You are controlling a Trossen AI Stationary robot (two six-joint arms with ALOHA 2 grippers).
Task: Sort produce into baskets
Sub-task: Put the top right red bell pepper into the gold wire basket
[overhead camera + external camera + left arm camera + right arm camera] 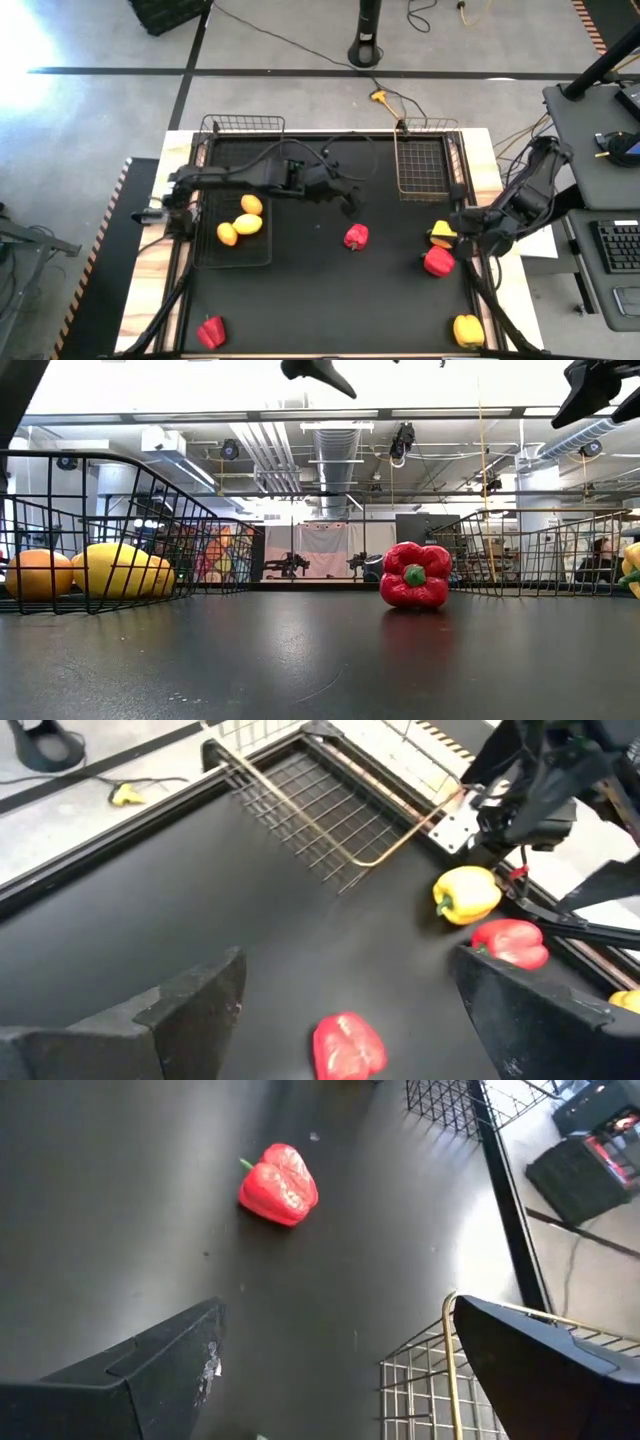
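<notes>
A red pepper (356, 237) lies on the black mat mid-table; it also shows in the low view (415, 575). My left gripper (350, 204) hangs open above it, a little to its far side; in the left wrist view (345, 970) the pepper (348, 1045) shows between the fingers, untouched. My right gripper (463, 224) is open and raised at the table's right, by a yellow pepper (441, 235) and a red pepper (438, 261). Three lemon-like pieces (246, 222) lie in the left basket (205, 255).
A wire basket (243, 125) stands at the far left and a gold-rimmed one (422, 160) at the far right. A red pepper (211, 332) lies near left, a yellow pepper (467, 329) near right. Bare mat lies around the middle pepper.
</notes>
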